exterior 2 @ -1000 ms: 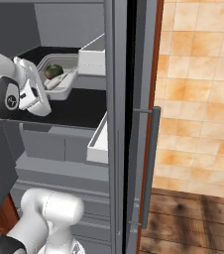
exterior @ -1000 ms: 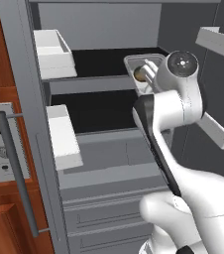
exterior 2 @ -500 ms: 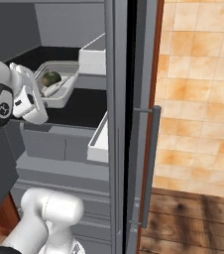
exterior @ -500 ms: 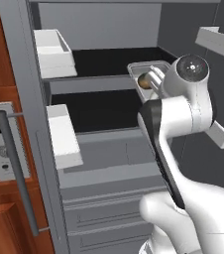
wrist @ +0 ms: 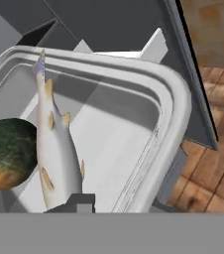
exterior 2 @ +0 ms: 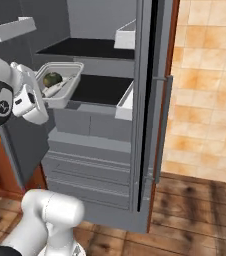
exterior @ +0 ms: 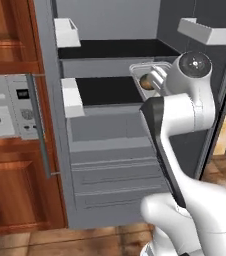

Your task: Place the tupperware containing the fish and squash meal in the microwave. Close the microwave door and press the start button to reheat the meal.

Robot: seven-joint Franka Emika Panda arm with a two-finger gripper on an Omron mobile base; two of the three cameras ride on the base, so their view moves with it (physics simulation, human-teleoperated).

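- Gripper (exterior 2: 44,95) clamped on the near rim of the tupperware (exterior 2: 67,82), fingers narrowly apart on that rim; tub held level in the air, just in front of the open fridge's middle shelf (exterior 2: 102,90).
- In the left base view, tupperware (exterior: 144,74) partly hidden behind the white wrist, only its pale rim and a bit of brown food showing.
- Inside the tub: a pale grey fish (wrist: 54,149) with small yellow fins, lying lengthwise, and a round dark green and orange squash (wrist: 7,154) touching its side.
- In the right base view, squash (exterior 2: 51,79) at the tub's far left, fish (exterior 2: 60,87) beside it.
- One dark fingertip (wrist: 77,202) at the bottom of the hand view, just at the tub's near wall.
- Microwave (exterior: 7,112) at the left edge of the left base view, set in wooden cabinetry, pale control panel with small display facing out; well apart from the tub.
- Long grey bar handle (exterior: 39,127) standing vertically just right of that panel.
- White door bins (exterior: 70,96) on the fridge's left door, one above the other.
- Wooden floor (exterior 2: 185,210) below.
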